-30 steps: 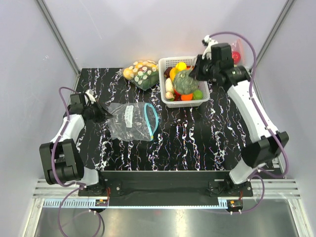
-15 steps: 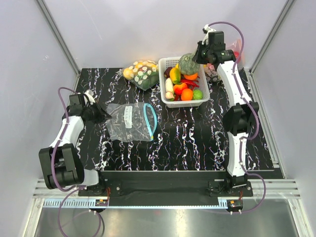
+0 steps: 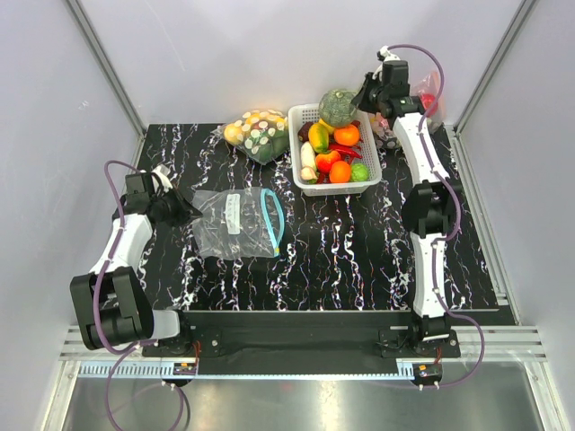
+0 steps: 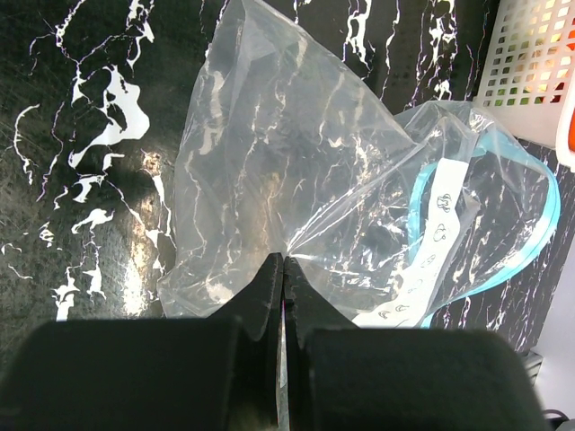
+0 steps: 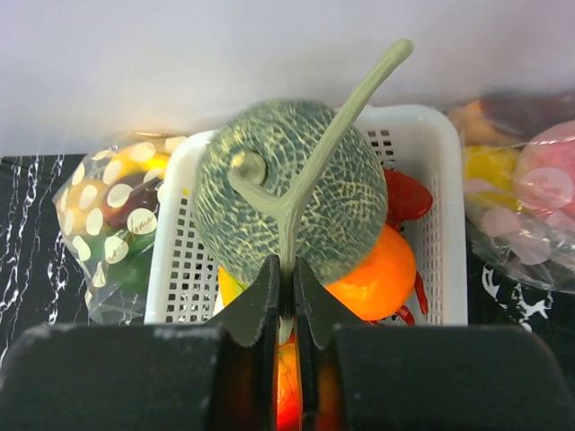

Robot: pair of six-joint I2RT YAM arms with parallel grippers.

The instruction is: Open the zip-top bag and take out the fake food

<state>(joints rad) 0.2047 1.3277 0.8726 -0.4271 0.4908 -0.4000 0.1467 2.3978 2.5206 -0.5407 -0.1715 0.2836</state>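
The basket [image 3: 341, 188] stands at the back of the table [image 3: 359, 251]. Left of the basket lies a filled bag [image 3: 258, 133]; right of it, a second bag [image 3: 431, 101]. The zip-top bag [image 3: 238, 222] lies before the basket, leftward. Fake food [image 3: 340, 171] lies in the basket; a melon [image 3: 339, 106] hangs over its back rim.

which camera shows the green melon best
Right wrist: the green melon sits mid-frame, its forked stem pinched in the right gripper. Top external shows it small, over the basket's far rim. Left wrist misses it.
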